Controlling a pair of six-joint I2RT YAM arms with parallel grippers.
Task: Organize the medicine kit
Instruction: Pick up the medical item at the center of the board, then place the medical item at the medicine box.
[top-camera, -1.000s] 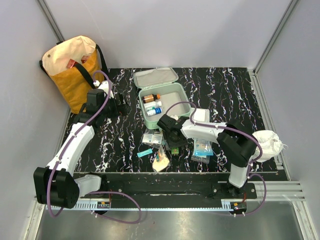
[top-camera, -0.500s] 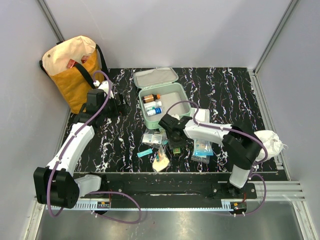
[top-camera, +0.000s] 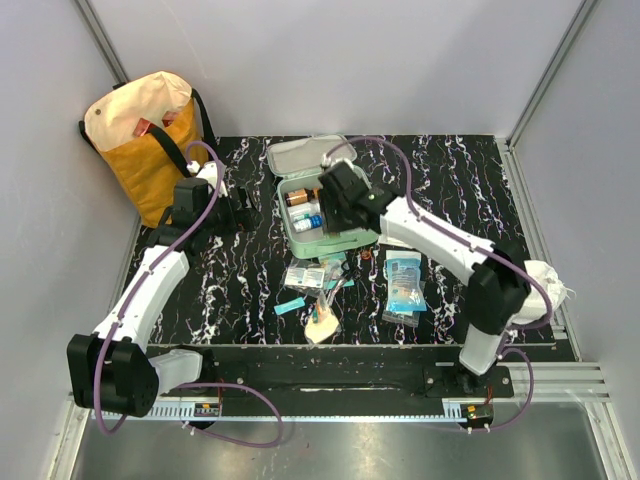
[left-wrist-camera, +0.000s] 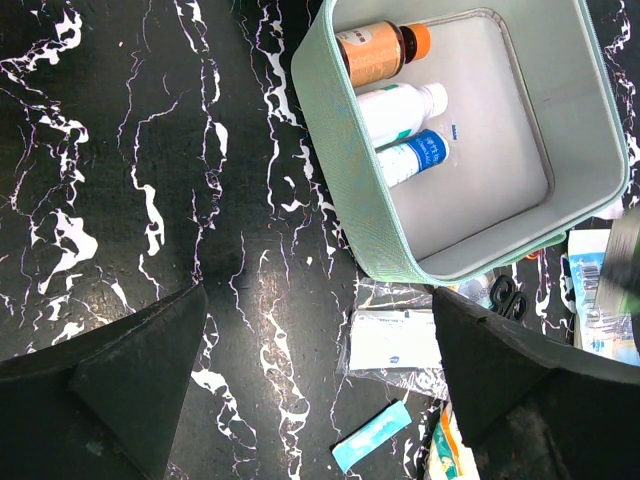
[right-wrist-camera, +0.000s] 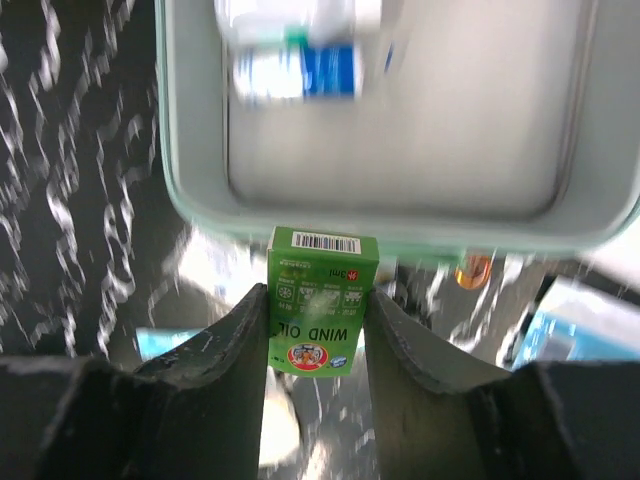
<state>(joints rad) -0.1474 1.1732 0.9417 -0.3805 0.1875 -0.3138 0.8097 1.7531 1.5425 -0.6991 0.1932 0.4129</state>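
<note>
The medicine kit (top-camera: 308, 154) lies open at the back middle of the table, mint-green with a pale lining (left-wrist-camera: 490, 130). Along its left wall lie an orange-capped brown bottle (left-wrist-camera: 375, 52), a white bottle (left-wrist-camera: 400, 105) and a blue-labelled bottle (left-wrist-camera: 415, 155). My right gripper (top-camera: 338, 215) hangs over the kit's near part. In the right wrist view it (right-wrist-camera: 315, 330) is shut on a small green "WIND OIL" box (right-wrist-camera: 320, 310), held above the kit's near rim (right-wrist-camera: 400, 230). To the left of the kit, my left gripper (top-camera: 240, 210) is wide open and empty (left-wrist-camera: 320, 340).
A yellow-and-cream tote bag (top-camera: 150, 140) stands at the back left. In front of the kit lie clear sachet packets (top-camera: 305, 275), a teal sachet (left-wrist-camera: 372, 435), blue packets (top-camera: 405, 280) and a small orange item (top-camera: 366, 254). A white bundle (top-camera: 540, 285) sits at the right edge.
The right gripper closed on the green box among the items in front of the kit, lifted it and swung back over the kit. The left arm has not moved.
</note>
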